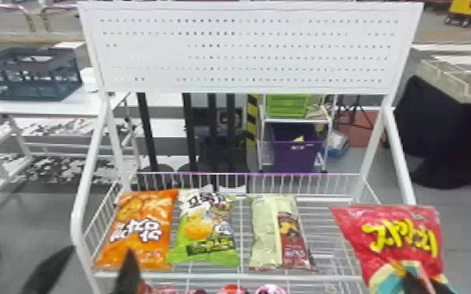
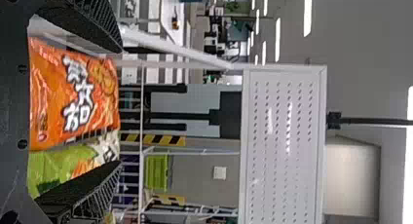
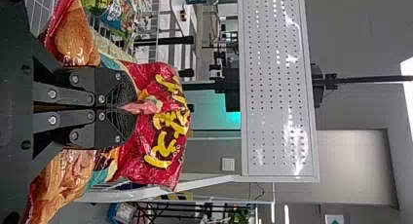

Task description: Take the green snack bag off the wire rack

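my left gripper (image 1: 102, 250) was low at the left front of the wire rack (image 1: 305, 278), its fingers spread apart and pointed toward the orange bag (image 1: 141, 230). the green snack bag (image 1: 207, 230) lay on the rack, between the orange bag and a pale green bag (image 1: 266, 234). my right gripper (image 1: 422, 284), at the rack's right front, pinched a red bag (image 1: 399, 234) by its middle.

I observe the green snack bag (image 1: 203, 230), plump, green at its lower end and chiefly white above, lying printed face up, slightly left of centre in the white wire rack (image 1: 305, 278), upper end rearward.
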Robot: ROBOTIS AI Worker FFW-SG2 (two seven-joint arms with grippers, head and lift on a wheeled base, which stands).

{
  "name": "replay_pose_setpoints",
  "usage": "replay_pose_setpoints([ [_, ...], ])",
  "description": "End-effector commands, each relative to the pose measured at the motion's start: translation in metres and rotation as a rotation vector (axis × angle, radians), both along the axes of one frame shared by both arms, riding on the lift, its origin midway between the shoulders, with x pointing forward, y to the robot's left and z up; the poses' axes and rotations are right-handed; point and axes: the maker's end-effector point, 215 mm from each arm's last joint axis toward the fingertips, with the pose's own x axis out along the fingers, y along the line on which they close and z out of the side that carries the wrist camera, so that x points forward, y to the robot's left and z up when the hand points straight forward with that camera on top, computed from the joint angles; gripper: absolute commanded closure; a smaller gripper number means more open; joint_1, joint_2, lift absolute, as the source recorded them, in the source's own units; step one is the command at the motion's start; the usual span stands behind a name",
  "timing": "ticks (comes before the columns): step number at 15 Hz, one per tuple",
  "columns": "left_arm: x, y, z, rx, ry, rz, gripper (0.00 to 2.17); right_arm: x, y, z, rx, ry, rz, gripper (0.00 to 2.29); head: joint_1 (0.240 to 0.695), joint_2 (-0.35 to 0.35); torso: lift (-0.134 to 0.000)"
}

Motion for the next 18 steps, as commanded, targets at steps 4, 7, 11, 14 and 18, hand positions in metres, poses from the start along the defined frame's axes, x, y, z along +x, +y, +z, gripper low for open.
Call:
replay_pose_setpoints([
  [4,0.082,-0.118,-0.059,0.044,0.081,-0.13,0.08,-0.001,0.001,-0.002,0.001,0.005,0.0,2.24,0.499,0.0,0.0],
  [7,0.117,-0.146,-0.091,0.066,0.152,-0.146,0.09,-0.002,-0.002,-0.006,-0.004,0.013,-0.004,2.24,0.499,0.0,0.0],
  [11,0.158,-0.148,-0.127,0.078,0.243,-0.133,0.09,0.001,-0.002,-0.006,-0.002,0.009,-0.003,2.24,0.499,0.0,0.0],
  [14,0.169,-0.142,-0.147,0.081,0.286,-0.126,0.1,0.002,-0.002,-0.006,-0.002,0.007,-0.004,2.23,0.499,0.0,0.0],
  [18,0.171,-0.137,-0.151,0.067,0.31,-0.103,1.6,0.002,-0.001,-0.005,-0.004,0.007,-0.002,2.24,0.499,0.0,0.0],
])
